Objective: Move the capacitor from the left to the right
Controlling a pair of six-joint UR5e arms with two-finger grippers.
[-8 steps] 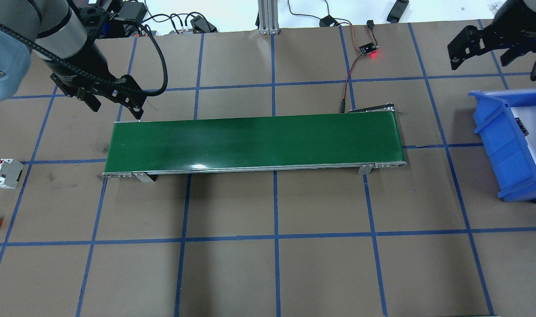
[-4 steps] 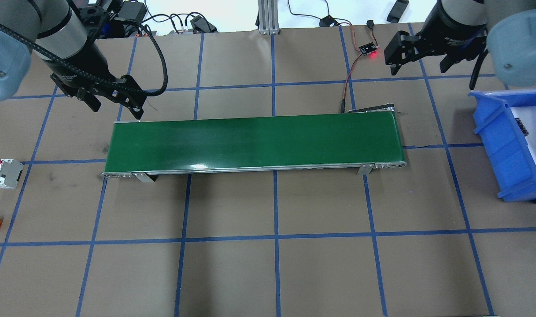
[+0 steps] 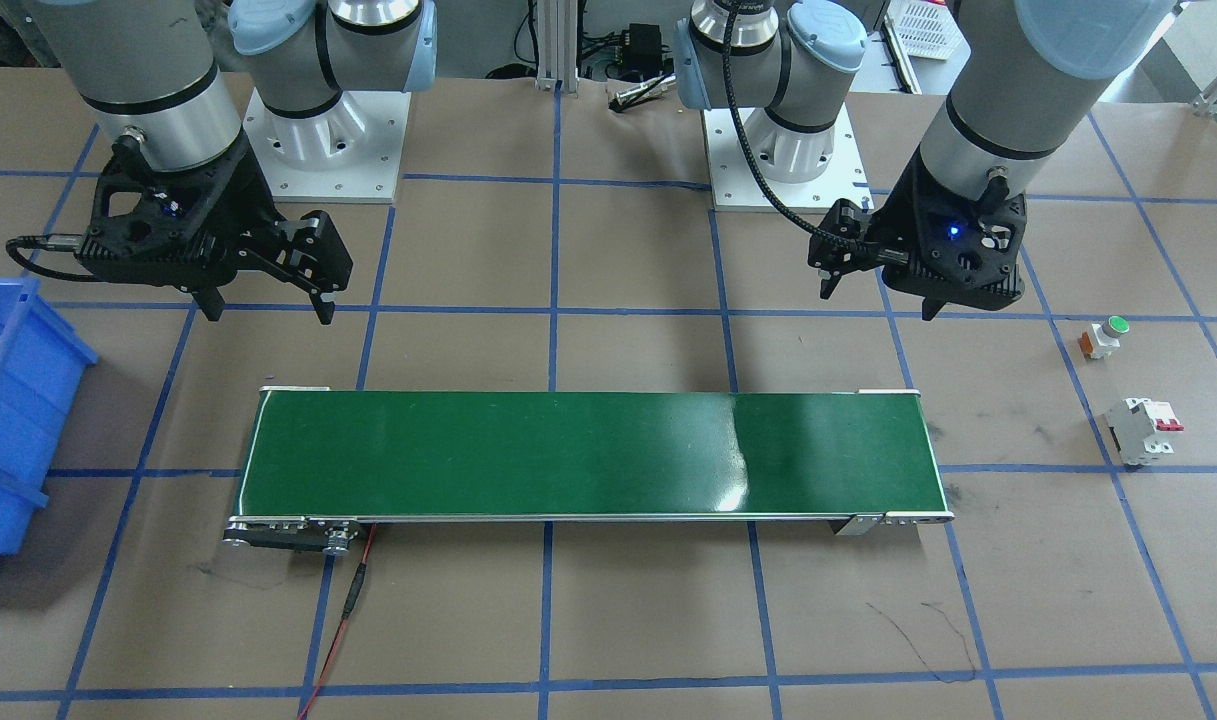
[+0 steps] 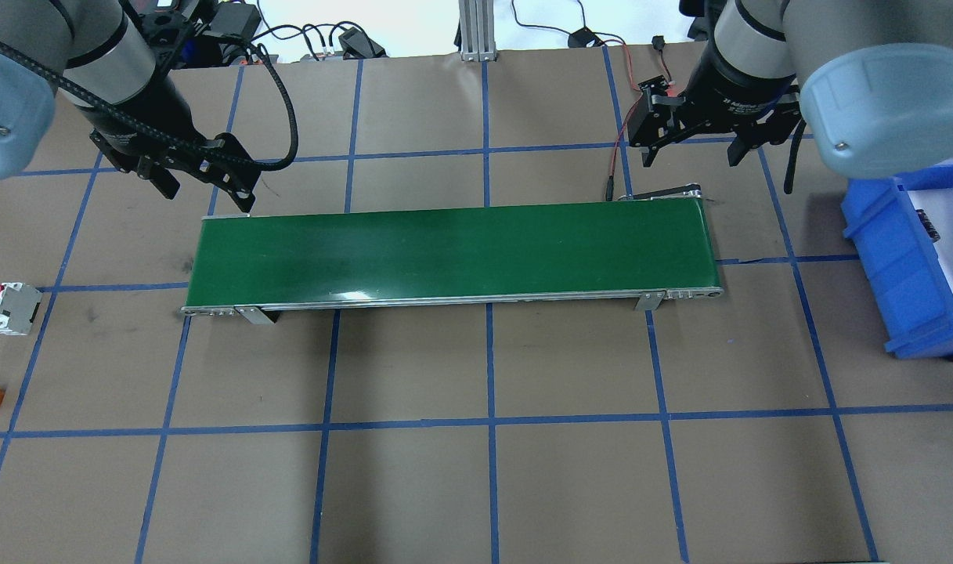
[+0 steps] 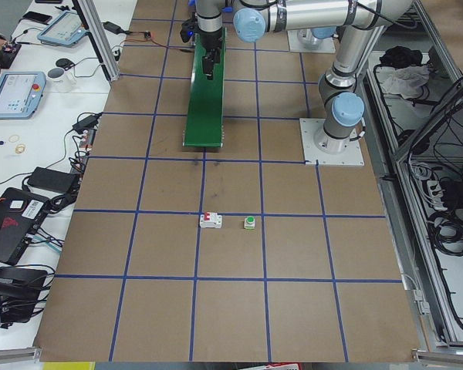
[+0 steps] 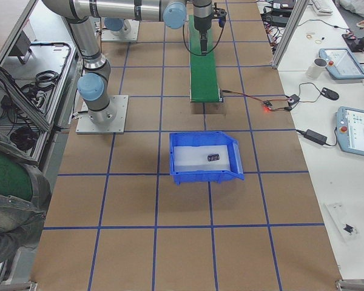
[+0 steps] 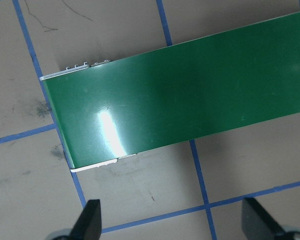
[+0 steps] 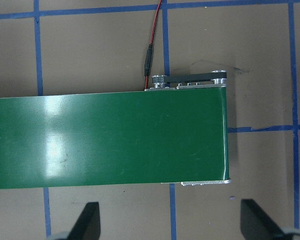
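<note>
The capacitor [image 6: 213,157], a small black piece with pale markings, lies inside the blue bin [image 6: 200,176] at the table's right end. It shows as a dark speck in the overhead view [image 4: 925,222]. My right gripper [image 4: 691,160] is open and empty, hovering by the far side of the green conveyor belt's [image 4: 453,254] right end. It also shows in the front view [image 3: 268,312] and its wrist view [image 8: 171,225]. My left gripper [image 4: 206,184] is open and empty, hovering by the far corner of the belt's left end [image 3: 880,300] [image 7: 172,225].
A white breaker with red switches [image 4: 6,308] [image 3: 1143,428] and a small white button with green cap [image 3: 1103,335] sit on the table at the far left. The blue bin [image 4: 891,258] stands right of the belt. A red-lit sensor board [image 6: 268,106] and its wires lie beyond the belt's right end.
My right arm has swung left, from beside the blue bin to the far side of the belt's right end, gripper still open. The left arm has not moved.
</note>
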